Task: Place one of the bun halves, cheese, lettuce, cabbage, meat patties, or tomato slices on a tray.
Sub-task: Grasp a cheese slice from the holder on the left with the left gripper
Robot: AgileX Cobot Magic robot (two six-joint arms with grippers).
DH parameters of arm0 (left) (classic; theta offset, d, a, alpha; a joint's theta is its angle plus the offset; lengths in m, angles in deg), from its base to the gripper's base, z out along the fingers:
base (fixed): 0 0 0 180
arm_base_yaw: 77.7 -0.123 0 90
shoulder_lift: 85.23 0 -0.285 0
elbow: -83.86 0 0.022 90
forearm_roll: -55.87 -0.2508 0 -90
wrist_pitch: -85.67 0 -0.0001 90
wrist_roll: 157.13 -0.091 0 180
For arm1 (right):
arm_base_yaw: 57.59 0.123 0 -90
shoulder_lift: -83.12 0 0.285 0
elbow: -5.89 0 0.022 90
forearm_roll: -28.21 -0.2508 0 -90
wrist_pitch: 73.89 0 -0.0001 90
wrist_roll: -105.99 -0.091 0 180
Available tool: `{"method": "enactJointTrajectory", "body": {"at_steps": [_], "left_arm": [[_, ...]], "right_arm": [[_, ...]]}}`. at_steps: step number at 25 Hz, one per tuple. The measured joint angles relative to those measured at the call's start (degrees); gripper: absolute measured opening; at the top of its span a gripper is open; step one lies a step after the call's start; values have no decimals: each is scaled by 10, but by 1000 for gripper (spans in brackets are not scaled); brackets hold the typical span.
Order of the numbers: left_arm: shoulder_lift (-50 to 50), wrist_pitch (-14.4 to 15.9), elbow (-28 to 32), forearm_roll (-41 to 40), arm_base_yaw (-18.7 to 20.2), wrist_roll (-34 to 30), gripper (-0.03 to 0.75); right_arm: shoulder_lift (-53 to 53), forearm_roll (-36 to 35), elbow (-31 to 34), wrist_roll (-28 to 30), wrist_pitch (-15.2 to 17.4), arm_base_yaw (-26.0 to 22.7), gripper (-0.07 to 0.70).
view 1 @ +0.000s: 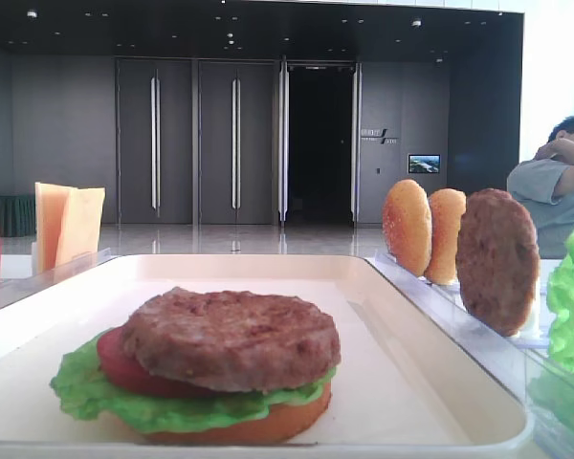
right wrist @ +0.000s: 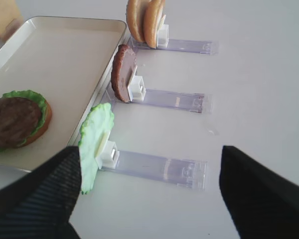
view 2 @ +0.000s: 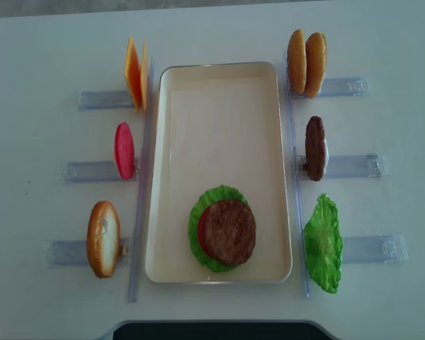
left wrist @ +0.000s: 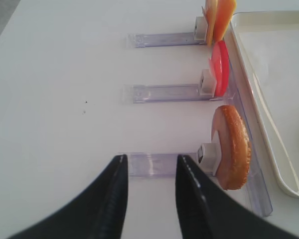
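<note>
Since the stack on the tray point(view 2: 269, 127) ends in a patty, cheese point(view 2: 133, 74), upright in its holder at upper left, looks the likely next layer: thin, light, probably bendy, so pinch its top edge. Left gripper point(left wrist: 148, 172) fingers part-open and empty; right gripper point(right wrist: 149, 164) fingers wide apart, empty.

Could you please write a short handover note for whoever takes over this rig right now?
Left gripper: jaws open, empty, over the table beside the bun half in its holder.
Right gripper: jaws wide open, empty, near the lettuce holder.
Done: on the tray a stack stands with bun, lettuce, tomato and meat patty on top.
Still in holders: cheese, tomato slice, three bun halves, one patty, lettuce.
Left: pick one more item and set it on the tray.
</note>
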Motion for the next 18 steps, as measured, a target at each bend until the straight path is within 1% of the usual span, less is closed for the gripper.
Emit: {"method": "enactJointTrajectory", "body": {"at_steps": [10, 16, 18], "left_arm": [[0, 0, 0, 0, 0, 0, 121], [0, 0, 0, 0, 0, 0, 26], [0, 0, 0, 0, 0, 0, 10]], "right_arm": [[0, 0, 0, 0, 0, 0, 542], [0, 0, 0, 0, 0, 0, 542], [0, 0, 0, 0, 0, 0, 542]]}}
